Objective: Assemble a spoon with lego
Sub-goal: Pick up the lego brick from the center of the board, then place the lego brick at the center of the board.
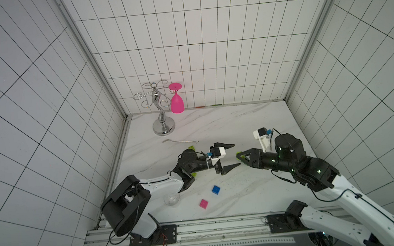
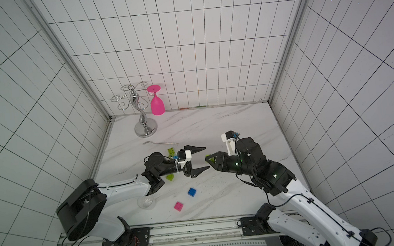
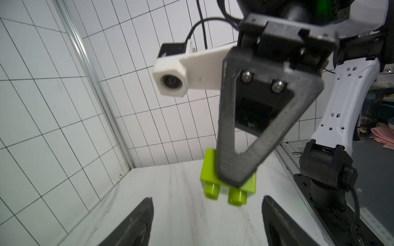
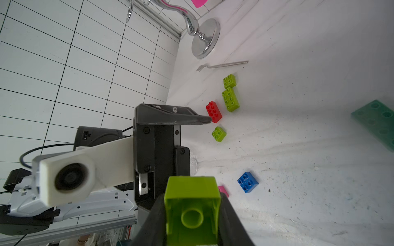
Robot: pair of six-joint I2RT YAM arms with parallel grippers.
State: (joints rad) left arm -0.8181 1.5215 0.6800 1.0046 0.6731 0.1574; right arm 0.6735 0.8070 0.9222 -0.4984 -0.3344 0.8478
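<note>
Nearest, a pink brick (image 1: 203,204) and a blue brick (image 1: 216,190) are left loose. Beyond, a lime brick (image 4: 191,204) is clamped by the right gripper (image 1: 239,156) at the mouth of the left gripper (image 3: 207,199), whose fingers are wide and empty. The brick should be centred before closing.

The lime brick (image 4: 191,210) is glossy moulded plastic. The fork (image 4: 223,65) and rack (image 1: 164,129) are polished, mirror-finish metal. The tabletop (image 1: 216,126) is smooth, marble-patterned and scuffed. The right gripper fingers (image 3: 226,127) are matt black and ribbed.
</note>
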